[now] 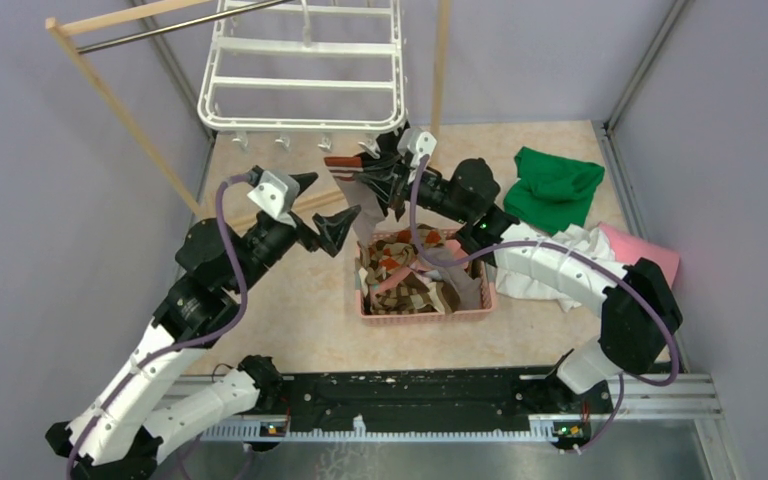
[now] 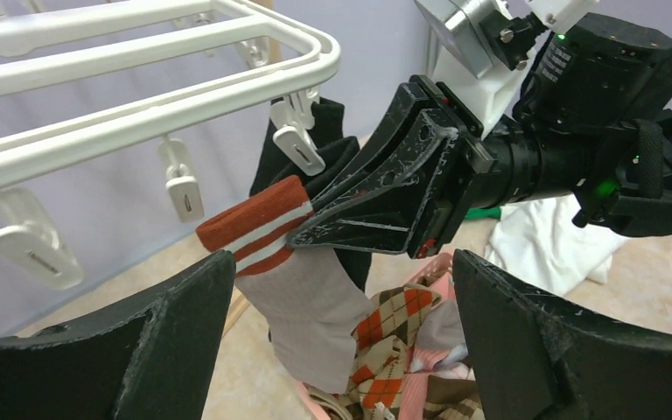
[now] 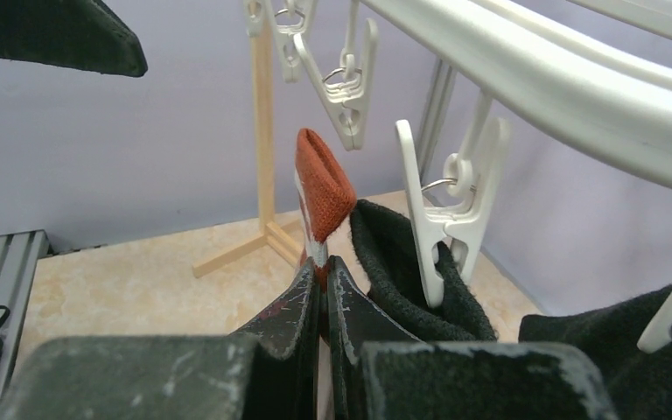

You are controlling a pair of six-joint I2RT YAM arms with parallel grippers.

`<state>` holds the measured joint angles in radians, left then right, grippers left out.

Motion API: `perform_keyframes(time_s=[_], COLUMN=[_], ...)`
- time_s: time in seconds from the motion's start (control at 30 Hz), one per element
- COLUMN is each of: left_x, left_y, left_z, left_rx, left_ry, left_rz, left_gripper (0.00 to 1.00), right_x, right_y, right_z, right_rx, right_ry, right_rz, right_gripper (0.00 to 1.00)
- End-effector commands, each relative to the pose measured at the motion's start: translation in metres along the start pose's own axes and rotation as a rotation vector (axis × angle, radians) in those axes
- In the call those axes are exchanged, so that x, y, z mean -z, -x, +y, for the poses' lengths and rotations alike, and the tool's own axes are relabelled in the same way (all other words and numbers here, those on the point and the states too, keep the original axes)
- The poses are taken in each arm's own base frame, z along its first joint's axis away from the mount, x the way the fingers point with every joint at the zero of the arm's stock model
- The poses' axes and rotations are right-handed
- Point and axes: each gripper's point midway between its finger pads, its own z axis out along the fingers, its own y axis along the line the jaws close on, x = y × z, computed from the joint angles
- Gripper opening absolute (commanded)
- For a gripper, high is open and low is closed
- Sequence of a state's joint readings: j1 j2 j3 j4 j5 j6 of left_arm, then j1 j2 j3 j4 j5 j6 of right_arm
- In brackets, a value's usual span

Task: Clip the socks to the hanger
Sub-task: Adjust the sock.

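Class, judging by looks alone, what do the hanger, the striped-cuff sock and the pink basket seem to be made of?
The hanger looks like moulded plastic: white, smooth, a soft sheen on rounded rails. The striped-cuff sock is knitted fabric, matte, with fine ribbing on its rust cuff. The pink basket is probably plastic, judging by its slotted wall.

Your light is soft, even and bright in all three views, and it comes from above. In the top view, shadows on the table (image 1: 290,320) are faint, and the metal strip (image 1: 460,455) at the near edge carries a dull sheen. In the left wrist view the white hanger (image 2: 140,96) nears washout, and the left gripper's fingers (image 2: 166,341) look soft. In the right wrist view the right gripper's fingers (image 3: 289,328) blur up close, while the striped sock (image 3: 322,179) is sharp.
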<state>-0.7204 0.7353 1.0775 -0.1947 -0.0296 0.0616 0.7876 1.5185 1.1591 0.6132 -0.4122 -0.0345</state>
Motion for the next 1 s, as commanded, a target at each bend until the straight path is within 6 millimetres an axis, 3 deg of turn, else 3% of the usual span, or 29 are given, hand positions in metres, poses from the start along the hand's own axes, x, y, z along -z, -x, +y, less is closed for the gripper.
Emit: perform_keyframes(time_s=[0.0,0.13,0.23,0.5,0.73,0.97], left_x=[-0.014,-0.028,-0.026,-0.013,-0.003,-0.008], left_y=[0.026,0.014,0.016,0.003,0.002,-0.006], left_z=[-0.007,0.009,0.021,0.016,0.023,0.031], left_rx=[0.036,0.110,0.133,0.157,-0.008,-0.014], left_ry=[-0.078,-0.141,-0.168,-0.309,-0.263,-0.237], left_rz=[-0.053,0.015,0.005,-0.108,-0.290,-0.331], left_gripper=[0.99,0.99,0.99,0.98,0.94,0.90], right_x=[0.005,0.009,0.013,0.018,0.021,0.025], right_y=[0.024,0.022,0.021,0.019,0.018,0.022], right_z=[-0.007,-0.009,-0.010,-0.009,-0.011,-0.008], right_rx=[0.037,0.040,0.049,0.064,0.070,0.076], right_ry=[-0.020,-0.029,-0.032,-0.020,-0.014,0.008], right_rz=[-0.070,-0.066,-0.061,-0.068,-0.073,-0.096], right_gripper=[0.00,0.00,0.00,0.00,0.00,0.00])
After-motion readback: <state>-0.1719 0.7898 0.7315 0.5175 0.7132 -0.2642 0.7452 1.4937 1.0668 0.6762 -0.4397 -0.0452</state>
